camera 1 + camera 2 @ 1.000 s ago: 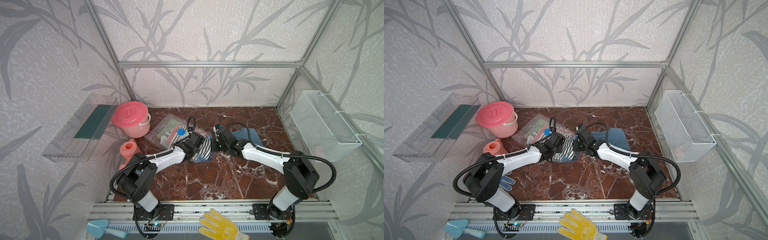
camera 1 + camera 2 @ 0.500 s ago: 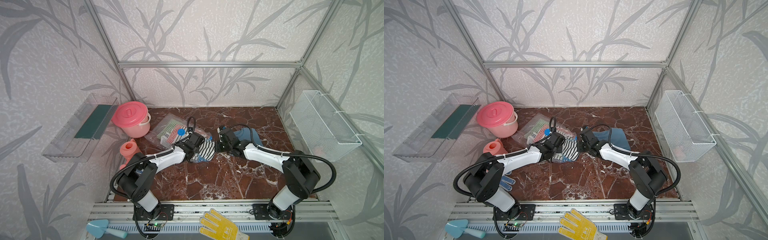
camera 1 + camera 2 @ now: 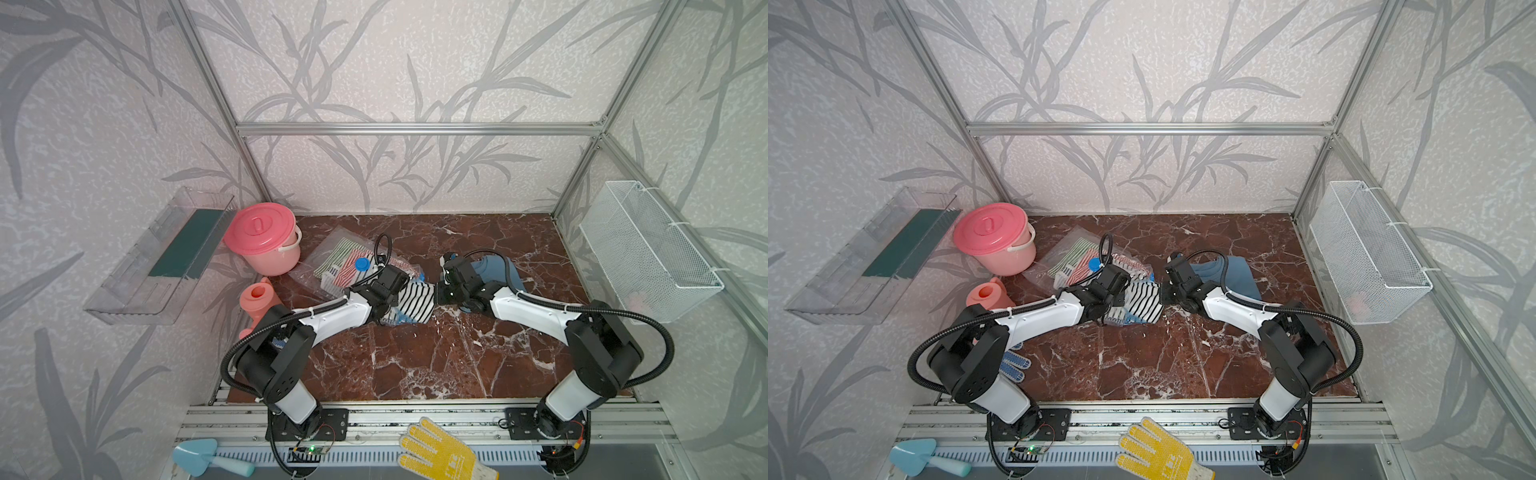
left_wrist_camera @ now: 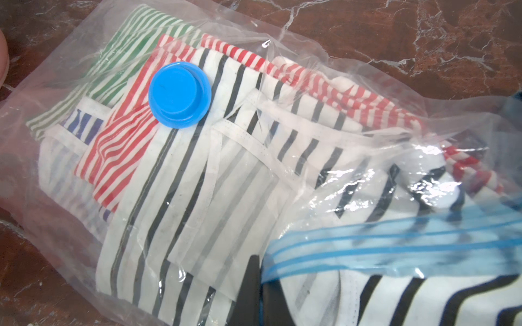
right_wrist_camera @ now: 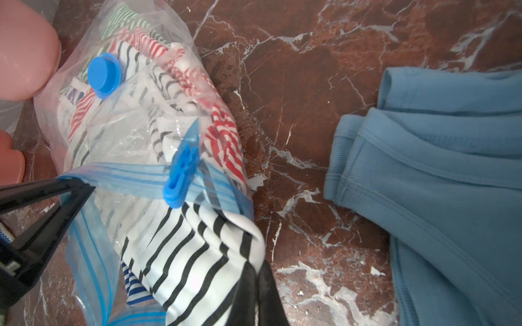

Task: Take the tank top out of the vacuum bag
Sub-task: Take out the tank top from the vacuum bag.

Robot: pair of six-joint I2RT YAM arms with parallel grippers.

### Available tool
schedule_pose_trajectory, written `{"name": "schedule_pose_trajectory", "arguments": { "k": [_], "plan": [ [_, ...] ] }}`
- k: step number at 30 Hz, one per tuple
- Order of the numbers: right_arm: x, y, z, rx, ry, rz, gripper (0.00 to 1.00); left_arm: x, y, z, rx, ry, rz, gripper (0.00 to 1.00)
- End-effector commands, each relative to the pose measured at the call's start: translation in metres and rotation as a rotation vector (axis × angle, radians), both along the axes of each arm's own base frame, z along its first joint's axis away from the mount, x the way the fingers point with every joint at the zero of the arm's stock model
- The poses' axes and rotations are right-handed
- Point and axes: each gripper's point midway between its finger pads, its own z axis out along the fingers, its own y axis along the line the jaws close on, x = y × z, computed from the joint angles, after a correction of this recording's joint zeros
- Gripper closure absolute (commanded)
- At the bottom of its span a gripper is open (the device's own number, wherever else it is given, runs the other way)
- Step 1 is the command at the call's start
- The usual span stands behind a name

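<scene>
One marble table (image 3: 415, 365), and it's bare from the front rail up to my two arms. One wire basket (image 3: 648, 253) on the right wall, one clear shelf (image 3: 158, 257) on the left wall, one pink bucket (image 3: 262, 237) in the back left corner.

One vacuum bag (image 3: 328, 259) lies just beside the bucket, mouth toward the table's middle. The clothes inside are striped green, red, blue and black. One blue garment (image 5: 437, 183) lies to the right, with a strip of marble between it and the bag.

My left gripper (image 5: 82, 186) pinches the bag's blue zip strip (image 4: 395, 245). My right gripper (image 5: 255, 278) is clamped on one black-and-white tank top (image 5: 192, 254), which is partly out of the mouth. One blue clip (image 5: 180, 169) on the strip, one valve cap (image 4: 179, 94).
</scene>
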Motion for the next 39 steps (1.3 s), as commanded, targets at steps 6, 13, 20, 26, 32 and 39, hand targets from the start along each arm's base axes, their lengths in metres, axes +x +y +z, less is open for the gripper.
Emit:
{"name": "schedule_pose_trajectory", "arguments": {
  "k": [6,13,20,26,32,39],
  "plan": [
    [0.006,-0.033,0.018,-0.035,-0.057,-0.094,1.00,0.002,0.024,0.000,0.065,0.005,0.081,1.00],
    [0.006,-0.039,0.019,-0.034,-0.052,-0.107,1.00,0.002,0.024,0.001,0.065,0.004,0.081,1.00],
    [0.007,-0.052,0.024,-0.043,-0.062,-0.132,1.00,0.002,0.024,0.001,0.071,0.006,0.080,1.00],
    [0.007,-0.070,0.031,-0.060,-0.068,-0.157,1.00,0.002,0.024,0.001,0.069,0.005,0.078,1.00],
    [0.008,-0.086,0.040,-0.067,-0.081,-0.182,1.00,0.001,0.015,0.001,0.023,0.006,0.034,1.00],
    [0.012,-0.094,0.049,-0.065,-0.085,-0.191,1.00,-0.001,0.011,0.005,-0.007,-0.013,-0.003,1.00]
  ]
}}
